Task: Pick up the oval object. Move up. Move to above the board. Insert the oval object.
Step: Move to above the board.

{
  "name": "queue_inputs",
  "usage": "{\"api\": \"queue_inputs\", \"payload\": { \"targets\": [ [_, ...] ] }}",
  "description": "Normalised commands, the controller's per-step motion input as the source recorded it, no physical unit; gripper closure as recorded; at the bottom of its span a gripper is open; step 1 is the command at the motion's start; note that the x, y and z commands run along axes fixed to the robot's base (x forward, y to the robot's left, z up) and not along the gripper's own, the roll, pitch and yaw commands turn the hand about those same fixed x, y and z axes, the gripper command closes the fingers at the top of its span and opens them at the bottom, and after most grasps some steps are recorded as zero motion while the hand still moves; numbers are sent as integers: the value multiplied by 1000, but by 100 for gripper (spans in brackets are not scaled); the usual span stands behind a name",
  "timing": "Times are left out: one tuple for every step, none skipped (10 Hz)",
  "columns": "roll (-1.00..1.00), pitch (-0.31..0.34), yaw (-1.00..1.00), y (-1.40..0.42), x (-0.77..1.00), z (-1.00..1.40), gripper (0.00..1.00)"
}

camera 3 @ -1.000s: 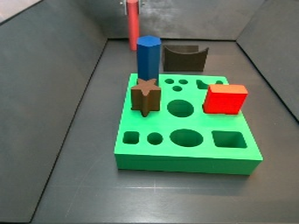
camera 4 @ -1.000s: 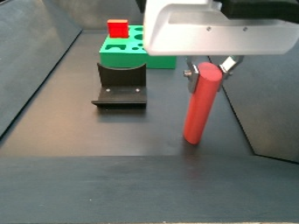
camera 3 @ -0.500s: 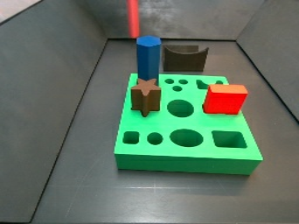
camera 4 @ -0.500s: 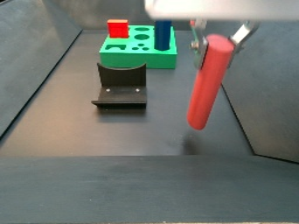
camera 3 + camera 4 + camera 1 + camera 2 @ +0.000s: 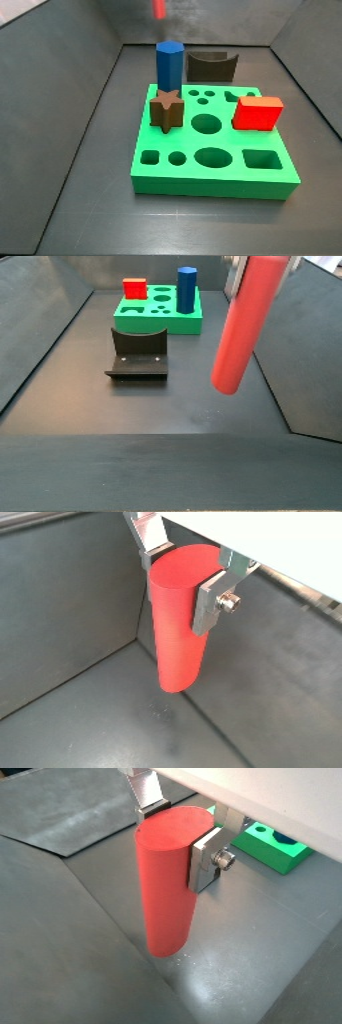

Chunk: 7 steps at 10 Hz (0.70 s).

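- Now my tool (image 5: 187,574) is clamped on the oval object (image 5: 178,622), silver fingers (image 5: 214,594) flat on both sides near its top; the peg hangs straight down below the tool.
- Versus a second ago the peg has climbed: in a side view its lower end (image 5: 230,384) is clear of the surface (image 5: 160,406), where before it nearly touched.
- In a side view only a red blur (image 5: 159,9) remains at the frame's top, higher than half a second back.
- Pick done, move-up looks well along; travel to the board (image 5: 156,322) comes next.
- The board lies well apart from the tool, beyond the fixture (image 5: 138,354); blue prism (image 5: 187,289) and red cube (image 5: 134,288) unchanged on it.
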Motion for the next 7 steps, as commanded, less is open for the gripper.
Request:
{"api": "queue_inputs", "payload": {
  "targets": [
    [10, 78, -29, 203, 69, 1000, 100],
    [-5, 79, -28, 186, 60, 1000, 100],
    [-17, 77, -33, 139, 38, 906, 100],
    [-20, 75, -36, 99, 23, 740, 100],
    [-20, 70, -38, 65, 9, 520, 100],
    [-20, 71, -39, 52, 4, 409, 100],
    [-22, 75, -39, 40, 1, 189, 100]
  ]
}}
